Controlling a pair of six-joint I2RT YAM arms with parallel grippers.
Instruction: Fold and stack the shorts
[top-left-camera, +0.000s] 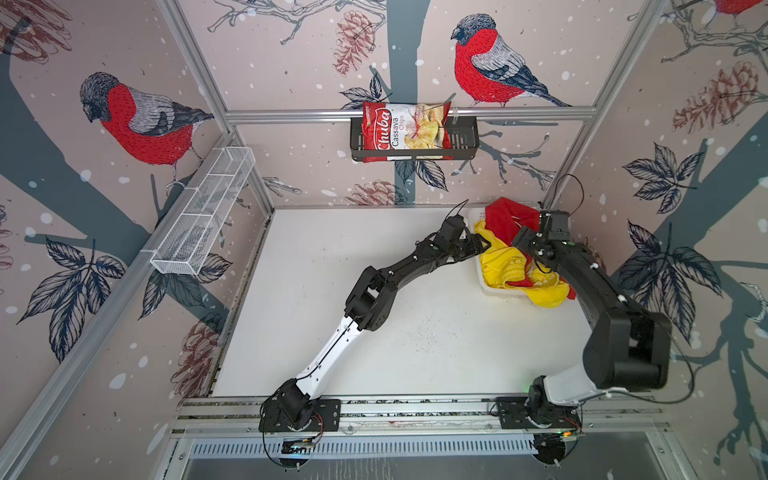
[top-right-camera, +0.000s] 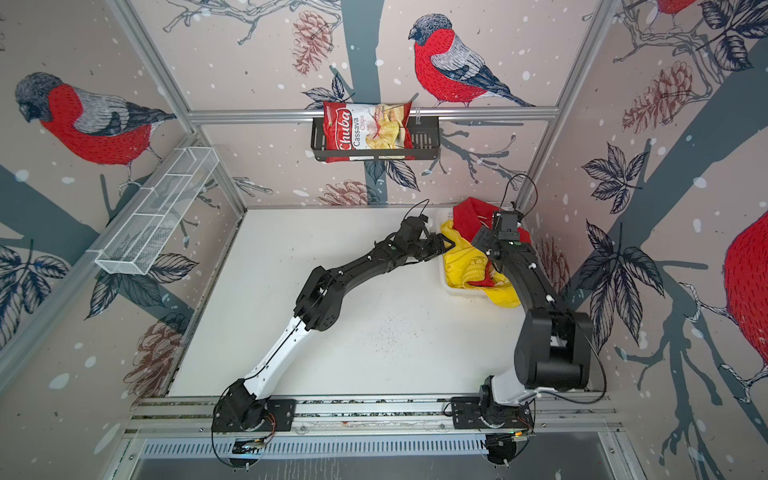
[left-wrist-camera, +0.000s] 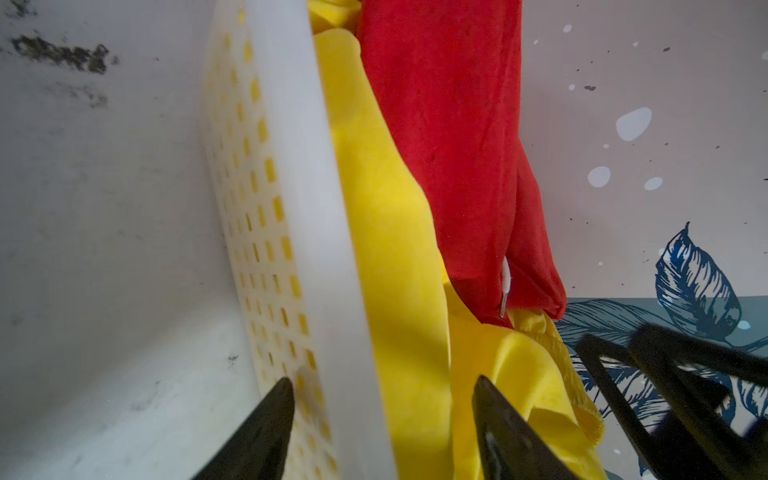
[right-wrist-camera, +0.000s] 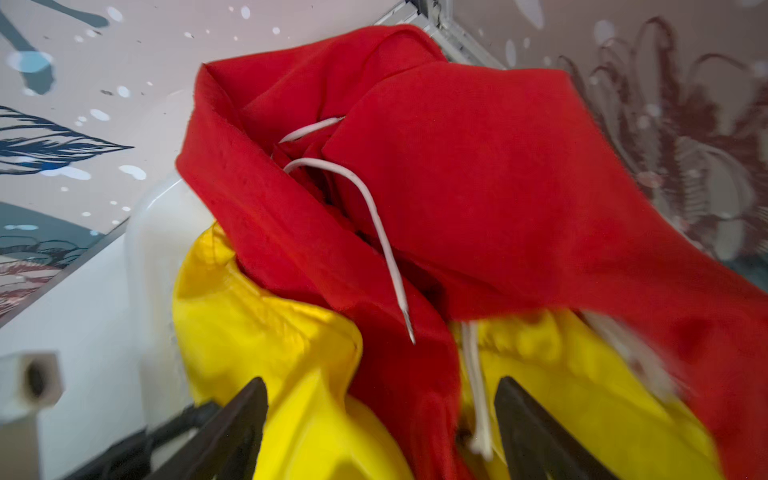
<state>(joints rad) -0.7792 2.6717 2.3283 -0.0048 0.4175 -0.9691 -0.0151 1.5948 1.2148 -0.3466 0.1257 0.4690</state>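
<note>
The red shorts (top-left-camera: 509, 218) (top-right-camera: 469, 216) and the yellow shorts (top-left-camera: 505, 266) (top-right-camera: 461, 266) lie crumpled together in a white perforated basket (top-left-camera: 484, 286) (top-right-camera: 446, 286) at the table's back right, red on top toward the back. A yellow part hangs over the basket's front edge. My left gripper (left-wrist-camera: 383, 380) (top-left-camera: 482, 241) is open astride the basket's left rim (left-wrist-camera: 299, 166), with one finger outside the wall and one over yellow fabric (left-wrist-camera: 386, 232). My right gripper (right-wrist-camera: 381, 380) (top-left-camera: 524, 241) is open, low over the pile, with red (right-wrist-camera: 478, 187) and yellow (right-wrist-camera: 257, 324) folds and a white drawstring (right-wrist-camera: 382, 232) between its fingers.
The basket sits close to the back right corner post and the right wall. A red chips bag (top-left-camera: 405, 131) lies in a black wire shelf on the back wall. A white mesh shelf (top-left-camera: 203, 212) hangs on the left wall. The white tabletop (top-left-camera: 332, 299) spreads left of the basket.
</note>
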